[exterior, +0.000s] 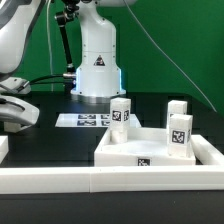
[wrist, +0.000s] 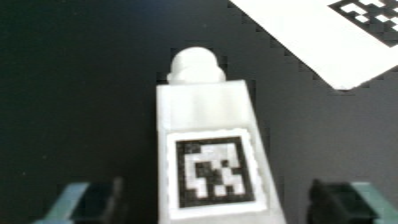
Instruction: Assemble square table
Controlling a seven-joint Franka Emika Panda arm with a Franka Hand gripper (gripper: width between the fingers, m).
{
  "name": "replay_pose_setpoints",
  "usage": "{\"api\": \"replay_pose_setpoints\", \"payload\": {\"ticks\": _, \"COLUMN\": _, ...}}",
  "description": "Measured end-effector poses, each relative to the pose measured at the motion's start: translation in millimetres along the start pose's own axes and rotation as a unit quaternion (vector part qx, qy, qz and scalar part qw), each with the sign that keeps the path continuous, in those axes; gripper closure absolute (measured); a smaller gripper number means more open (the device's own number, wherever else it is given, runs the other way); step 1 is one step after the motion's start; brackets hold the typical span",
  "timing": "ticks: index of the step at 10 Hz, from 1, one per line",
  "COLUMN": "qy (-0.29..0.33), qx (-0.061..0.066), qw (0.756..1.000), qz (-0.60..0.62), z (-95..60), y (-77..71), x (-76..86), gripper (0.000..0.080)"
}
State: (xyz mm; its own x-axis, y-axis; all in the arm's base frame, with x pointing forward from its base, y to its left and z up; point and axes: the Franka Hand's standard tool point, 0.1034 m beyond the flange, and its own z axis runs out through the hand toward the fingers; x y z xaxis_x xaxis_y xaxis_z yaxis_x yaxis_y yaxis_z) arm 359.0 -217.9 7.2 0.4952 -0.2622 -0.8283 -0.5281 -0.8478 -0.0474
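Hand [wrist: 205, 200] was open, fingers [wrist: 86, 200] either side of a tagged white leg [wrist: 208, 130] lying on the black surface [wrist: 71, 60], no contact.

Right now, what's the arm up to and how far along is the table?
The gripper sits over one white leg lying on the black table, a finger on each side, jaws apart and not yet touching it. The marker board lies just beyond that leg. In the exterior view, the square tabletop rests against the white rail, and three more legs stand upright in its corners. Those three legs look attached already.
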Motion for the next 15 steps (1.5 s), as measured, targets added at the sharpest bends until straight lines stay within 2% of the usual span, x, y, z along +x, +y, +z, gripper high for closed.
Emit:
{"api": "replay_pose_setpoints", "payload": {"ticks": 1, "qy": 0.0, "qx": -0.001, "qw": 1.0, "qz": -0.001, "z": 0.4, "y": -1.3, "x": 0.7, "gripper": 0.0416}}
{"api": "replay_pose_setpoints", "payload": {"ticks": 2, "qy": 0.0, "qx": -0.001, "qw": 1.0, "qz": -0.002, "z": 0.6, "y": -1.9, "x": 0.8, "gripper": 0.0511}}
{"api": "replay_pose_setpoints", "payload": {"ticks": 5, "qy": 0.004, "qx": -0.003, "qw": 1.0, "qz": -0.006, "z": -3.6, "y": -7.2, "x": 0.2, "gripper": 0.0511}}
{"api": "replay_pose_setpoints", "payload": {"ticks": 6, "qy": 0.007, "qx": -0.011, "qw": 1.0, "qz": -0.013, "z": -10.1, "y": -13.4, "x": -2.4, "gripper": 0.0511}}
{"api": "replay_pose_setpoints", "payload": {"ticks": 7, "qy": 0.012, "qx": -0.023, "qw": 1.0, "qz": -0.017, "z": -21.1, "y": -26.6, "x": -6.7, "gripper": 0.0511}}
{"api": "replay_pose_setpoints", "payload": {"ticks": 8, "qy": 0.013, "qx": -0.028, "qw": 1.0, "qz": -0.007, "z": -32.8, "y": -44.7, "x": -13.2, "gripper": 0.0511}}
{"api": "replay_pose_setpoints", "payload": {"ticks": 10, "qy": 0.025, "qx": -0.035, "qw": 0.999, "qz": 0.009, "z": -51.6, "y": -66.8, "x": -17.3, "gripper": 0.0511}}
{"api": "replay_pose_setpoints", "payload": {"ticks": 11, "qy": 0.028, "qx": -0.036, "qw": 0.999, "qz": -0.001, "z": -58.3, "y": -68.8, "x": -16.6, "gripper": 0.0511}}
{"api": "replay_pose_setpoints", "payload": {"ticks": 12, "qy": 0.032, "qx": -0.034, "qw": 0.999, "qz": -0.013, "z": -59.3, "y": -64.0, "x": -14.9, "gripper": 0.0509}}
{"api": "replay_pose_setpoints", "payload": {"ticks": 15, "qy": 0.049, "qx": -0.036, "qw": 0.998, "qz": -0.011, "z": -61.5, "y": -62.5, "x": -9.7, "gripper": 0.0509}}
